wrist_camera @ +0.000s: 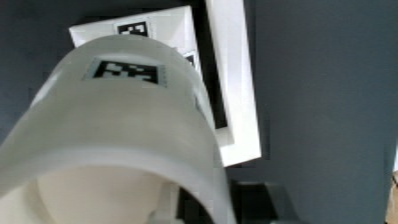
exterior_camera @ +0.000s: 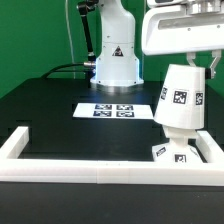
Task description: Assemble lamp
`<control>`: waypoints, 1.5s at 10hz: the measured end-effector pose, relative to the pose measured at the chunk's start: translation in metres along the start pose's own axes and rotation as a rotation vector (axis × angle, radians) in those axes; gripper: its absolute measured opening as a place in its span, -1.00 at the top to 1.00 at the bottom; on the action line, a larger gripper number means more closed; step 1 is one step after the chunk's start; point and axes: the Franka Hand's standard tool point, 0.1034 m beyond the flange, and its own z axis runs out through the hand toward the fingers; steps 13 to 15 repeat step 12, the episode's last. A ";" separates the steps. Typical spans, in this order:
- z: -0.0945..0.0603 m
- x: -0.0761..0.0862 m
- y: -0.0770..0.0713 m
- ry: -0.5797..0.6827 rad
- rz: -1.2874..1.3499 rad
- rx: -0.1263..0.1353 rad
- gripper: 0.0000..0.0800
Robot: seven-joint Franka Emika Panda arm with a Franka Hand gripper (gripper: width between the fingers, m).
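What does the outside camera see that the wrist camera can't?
Only the exterior view shows the robot's white base, the whole rail frame, and the lamp base under the shade. Only the wrist view looks down the shade's side from close up, with a gripper finger beside it. Both show the shade, the marker board and the dark table.

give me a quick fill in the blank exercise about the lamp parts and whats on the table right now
1. The shade sits over the base and its colour is ____.
2. The marker board lies flat on the ____ table.
3. The white rail frame has the base near its corner on the exterior view's ____.

Missing words: white; black; right
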 end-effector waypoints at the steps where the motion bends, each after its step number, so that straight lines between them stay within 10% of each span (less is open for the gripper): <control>1: 0.000 0.000 0.000 -0.001 0.000 0.000 0.89; 5: -0.001 0.000 0.000 0.002 0.003 0.001 0.24; 7: -0.003 0.000 -0.001 -0.004 0.017 0.001 -0.53; 15: -0.013 -0.008 -0.004 0.004 0.111 -0.010 -0.75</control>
